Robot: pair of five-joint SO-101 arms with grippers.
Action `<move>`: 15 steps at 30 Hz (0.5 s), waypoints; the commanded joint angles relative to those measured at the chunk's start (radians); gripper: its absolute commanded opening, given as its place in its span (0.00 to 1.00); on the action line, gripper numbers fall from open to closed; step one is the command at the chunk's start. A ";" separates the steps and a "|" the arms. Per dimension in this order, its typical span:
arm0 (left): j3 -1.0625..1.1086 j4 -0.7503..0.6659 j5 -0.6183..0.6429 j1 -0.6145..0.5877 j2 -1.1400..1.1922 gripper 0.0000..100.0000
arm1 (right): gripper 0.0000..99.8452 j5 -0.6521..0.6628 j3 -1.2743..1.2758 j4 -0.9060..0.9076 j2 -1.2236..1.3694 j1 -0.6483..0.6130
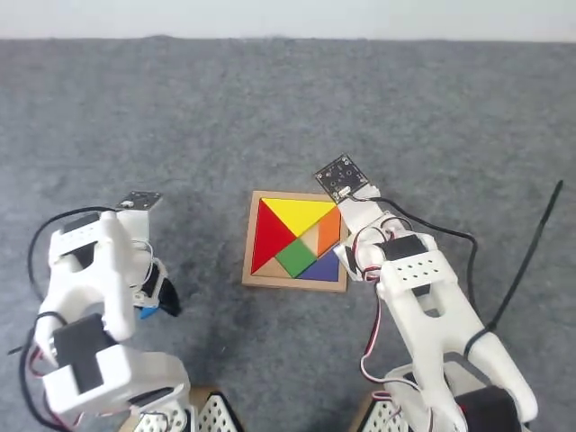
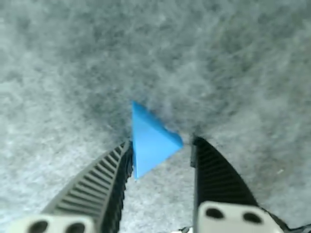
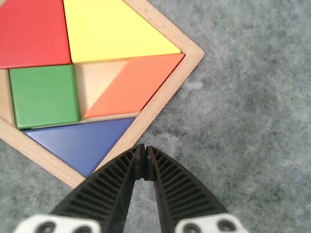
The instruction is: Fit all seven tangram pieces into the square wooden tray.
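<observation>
Step in hand, by my reading: pick-up of the sixth piece.

- Tray (image 3: 192, 48) holds five pieces: red (image 3: 31, 31), yellow (image 3: 112, 29), green square (image 3: 43, 94), orange (image 3: 133, 82), indigo (image 3: 80, 141).
- One bare triangular gap (image 3: 97, 82) lies between the green square and orange.
- Blue triangle (image 2: 148, 133) is on the grey desk (image 1: 180, 117), well apart from the tray, on the left arm's side.
- Left tool (image 2: 160, 143): jaws apart, straddling the blue triangle. One finger touches an edge. The other sits just beside the opposite tip, with a thin gap showing. Not clamped, as far as I can see.
- Right tool (image 3: 141, 154): fingers pressed together, holding nothing, just outside the tray rim, next to indigo.

Next move, as I judge it:
- Close on the blue triangle, carry it to the tray, and turn it to match the gap.

In the way:
- The right tool and arm hang by the tray's right edge and may crowd the approach.
- The gap is tight between green and orange, so a skewed drop could ride up on its neighbours.
- Seventh piece not located.
</observation>
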 commanded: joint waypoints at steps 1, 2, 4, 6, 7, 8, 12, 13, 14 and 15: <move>0.018 -0.020 0.015 0.009 0.006 0.15 | 0.01 -0.012 -0.005 -0.010 -0.048 0.013; 0.018 -0.020 0.015 0.008 0.003 0.15 | 0.01 -0.012 -0.005 -0.010 -0.048 0.013; 0.018 -0.021 0.015 0.008 0.002 0.14 | 0.01 -0.012 -0.005 -0.010 -0.048 0.013; 0.018 -0.023 0.015 0.008 0.002 0.14 | 0.01 -0.012 -0.005 -0.010 -0.048 0.013; 0.018 -0.025 0.015 0.009 0.000 0.14 | 0.01 -0.012 -0.005 -0.010 -0.048 0.013; 0.018 -0.025 0.015 0.009 0.000 0.14 | 0.01 -0.012 -0.005 -0.010 -0.048 0.013; 0.013 -0.023 0.015 0.006 0.000 0.15 | 0.01 -0.012 -0.005 -0.010 -0.048 0.013; 0.012 -0.021 0.018 0.005 0.000 0.15 | 0.01 -0.012 -0.005 -0.010 -0.048 0.013; 0.012 -0.021 0.028 0.005 0.000 0.15 | 0.01 -0.012 -0.005 -0.010 -0.048 0.013; 0.012 -0.020 0.051 0.005 0.000 0.17 | 0.01 -0.012 -0.005 -0.010 -0.048 0.013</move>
